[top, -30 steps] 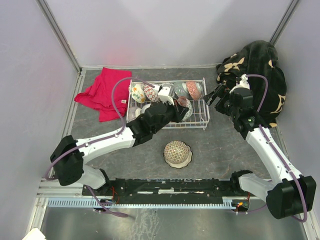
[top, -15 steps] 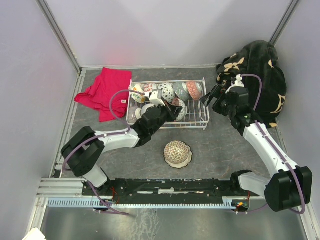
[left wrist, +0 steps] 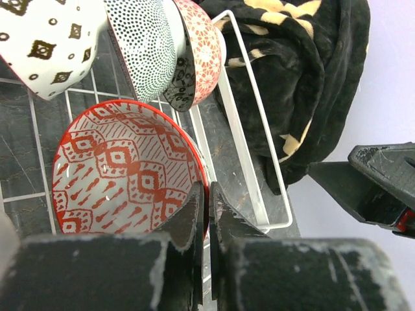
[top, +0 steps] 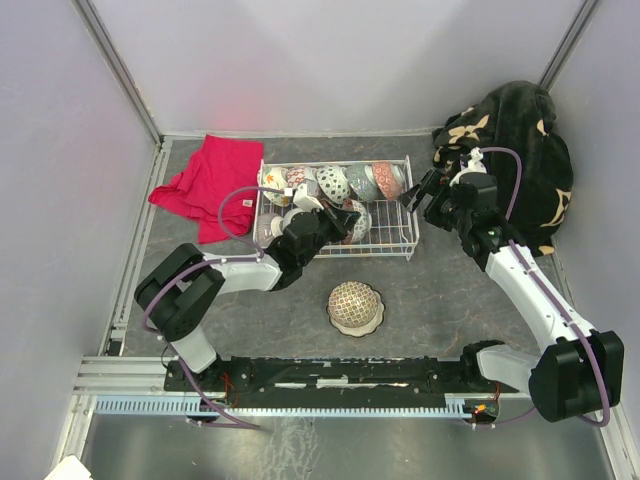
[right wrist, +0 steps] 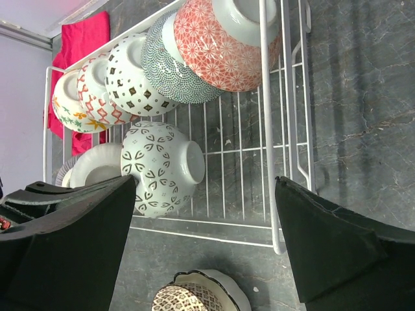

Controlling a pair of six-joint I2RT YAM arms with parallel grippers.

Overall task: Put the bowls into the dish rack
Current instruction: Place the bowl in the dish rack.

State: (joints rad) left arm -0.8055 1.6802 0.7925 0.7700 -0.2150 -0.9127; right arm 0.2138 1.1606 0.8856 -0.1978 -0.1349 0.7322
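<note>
Grey marbled surface (top: pixel 450 290); white dish rack (top: pixel 398 236) sits toward the back, with a row of bowls (top: pixel 345 183) along its far side

left hand (left wrist: pixel 208 191) pinches the rim of a red-patterned bowl (left wrist: pixel 123 165) inside the rack; right hand (top: pixel 420 192) spread wide by the rack's right end; brown-patterned bowl (top: pixel 355 305) on the surface out front

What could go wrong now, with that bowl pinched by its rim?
1. The left gripper pinches the red-patterned bowl only by its thin rim. It may slip, or tip over on release and knock the bowls standing on edge beside it.
2. The open right gripper hovers close to the right end of the rack. A small move might bump and shift the rack.
</note>
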